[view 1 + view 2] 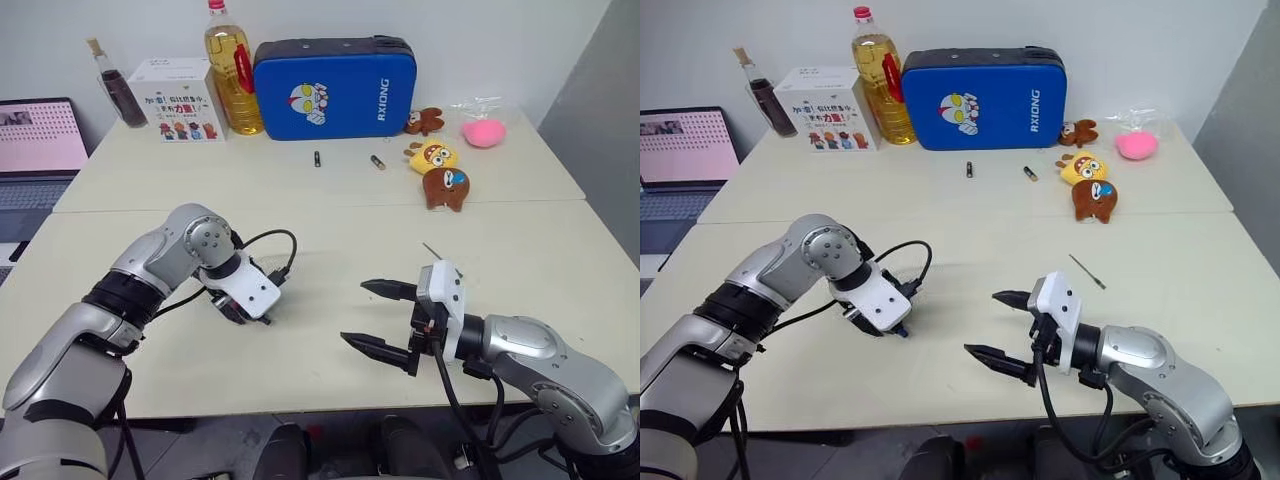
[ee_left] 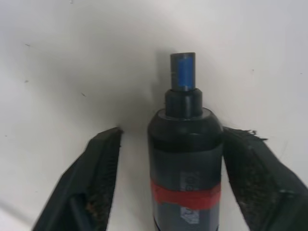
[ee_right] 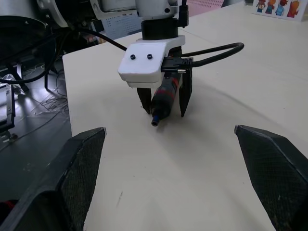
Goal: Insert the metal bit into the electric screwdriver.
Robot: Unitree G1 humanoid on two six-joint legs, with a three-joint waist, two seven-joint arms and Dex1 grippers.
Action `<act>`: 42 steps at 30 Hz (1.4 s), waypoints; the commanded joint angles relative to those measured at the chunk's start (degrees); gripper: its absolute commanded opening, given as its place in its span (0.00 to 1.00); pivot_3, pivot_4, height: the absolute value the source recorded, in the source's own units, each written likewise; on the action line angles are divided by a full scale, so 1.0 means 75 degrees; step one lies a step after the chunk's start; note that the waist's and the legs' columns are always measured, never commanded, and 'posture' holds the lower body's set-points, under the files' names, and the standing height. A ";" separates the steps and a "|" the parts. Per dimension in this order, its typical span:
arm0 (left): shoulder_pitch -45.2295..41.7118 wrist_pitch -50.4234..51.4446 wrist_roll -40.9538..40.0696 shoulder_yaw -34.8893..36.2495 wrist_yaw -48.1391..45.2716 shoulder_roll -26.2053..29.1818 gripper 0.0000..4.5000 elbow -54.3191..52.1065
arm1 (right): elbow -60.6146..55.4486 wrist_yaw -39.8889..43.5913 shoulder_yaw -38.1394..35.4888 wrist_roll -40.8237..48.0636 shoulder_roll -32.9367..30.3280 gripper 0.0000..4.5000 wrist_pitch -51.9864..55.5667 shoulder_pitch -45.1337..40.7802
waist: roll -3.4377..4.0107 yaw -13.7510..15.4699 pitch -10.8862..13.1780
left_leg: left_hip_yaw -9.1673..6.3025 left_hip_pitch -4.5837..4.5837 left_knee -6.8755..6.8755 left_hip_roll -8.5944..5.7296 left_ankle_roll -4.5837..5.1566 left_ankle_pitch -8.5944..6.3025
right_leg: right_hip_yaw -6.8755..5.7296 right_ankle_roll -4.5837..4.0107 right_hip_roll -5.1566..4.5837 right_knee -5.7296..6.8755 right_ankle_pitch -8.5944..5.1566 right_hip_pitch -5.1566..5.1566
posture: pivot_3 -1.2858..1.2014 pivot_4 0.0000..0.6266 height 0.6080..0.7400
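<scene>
screwdriver [image 2: 185, 159] sits loosely, perhaps ungripped, between left gripper [image 3: 163, 103] fingers; right gripper [image 1: 1008, 328] wide open.

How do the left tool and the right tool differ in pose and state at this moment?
The left tool points down at the table, while the right tool lies roughly level, aimed toward the left one. The left tool has the electric screwdriver between its fingers, one finger against its body and the other standing off; the right tool is wide open and empty. Both hover low over the same table, away from the metal bit.
</scene>
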 commanded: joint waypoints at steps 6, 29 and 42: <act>0.0169 0.0024 0.0054 -0.0143 -0.0042 0.0121 0.37 0.0011 | -0.0114 0.0023 -0.0088 0.0053 0.0004 1.00 -0.0124 -0.0017 | 0.0000 0.0008 0.0000 | 0.0001 0.0000 0.0001 -0.0001 0.0000 0.0000 | 0.0001 0.0000 -0.0001 0.0000 0.0000 0.0000 | 0.52 0.24 1.00; -0.0364 0.5342 -0.4392 0.5488 0.5501 -0.4242 0.37 -0.0773 | 0.0384 -0.0914 -0.1765 0.0572 -0.0019 1.00 0.0137 -0.1837 | -0.0047 0.0141 0.0020 | -0.0026 -0.0047 0.0027 -0.0003 -0.0002 0.0001 | 0.0000 0.0004 -0.0023 -0.0005 0.0005 -0.0018 | 0.52 0.24 1.00; 0.2845 0.4131 -0.4343 0.5271 0.7936 -0.5976 0.37 -0.2276 | 0.1378 -0.2092 -0.1487 -0.0495 0.0825 1.00 -0.0195 -0.2316 | -0.0024 0.0111 0.0006 | 0.0000 -0.0030 0.0011 -0.0012 -0.0004 0.0002 | 0.0024 0.0002 -0.0032 -0.0003 0.0006 -0.0014 | 0.52 0.24 1.00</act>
